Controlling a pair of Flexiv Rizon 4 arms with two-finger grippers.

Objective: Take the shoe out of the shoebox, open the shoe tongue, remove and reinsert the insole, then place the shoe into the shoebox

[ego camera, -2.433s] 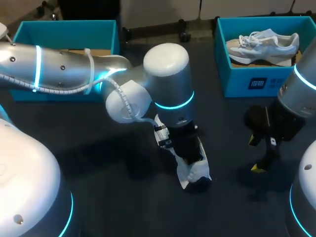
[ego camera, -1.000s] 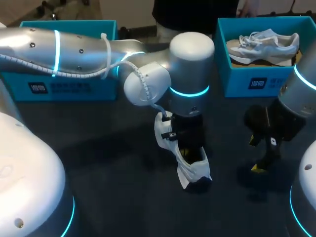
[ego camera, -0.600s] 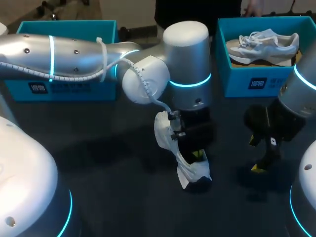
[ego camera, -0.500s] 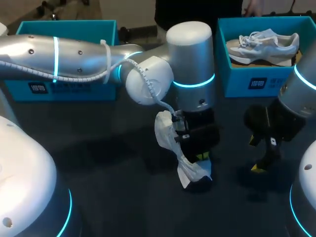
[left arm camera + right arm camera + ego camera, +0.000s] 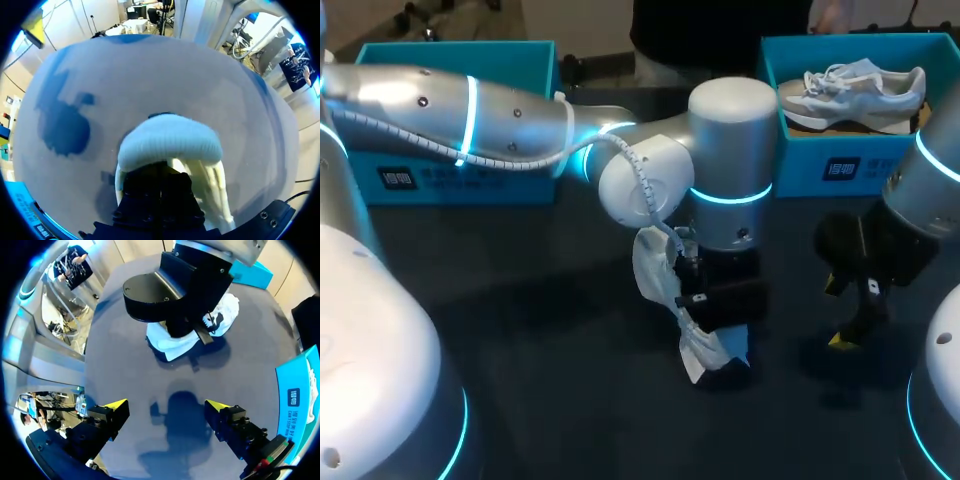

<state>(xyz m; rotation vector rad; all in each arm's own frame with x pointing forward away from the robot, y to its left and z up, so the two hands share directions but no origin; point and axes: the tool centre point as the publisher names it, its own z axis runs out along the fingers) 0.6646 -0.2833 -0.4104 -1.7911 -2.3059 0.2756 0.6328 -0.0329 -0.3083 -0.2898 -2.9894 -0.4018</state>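
At centre of the dark table (image 5: pixel 540 340), buries the left gripper (image 5: pixel 720 300) in the opening of the white shoe (image 5: pixel 708 350), perhaps after the insole, holding it or not impossible to tell, and hangs the right gripper (image 5: pixel 165 407) nearby, tips spread, ready to steady.

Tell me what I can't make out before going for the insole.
- Left gripper: shut, holding anything or not unclear; its dark body blocks the left wrist view, the left arm blocks the head view.
- Insole: hidden inside the shoe, every view.
- Left shoebox inside: left arm covers it, head view.
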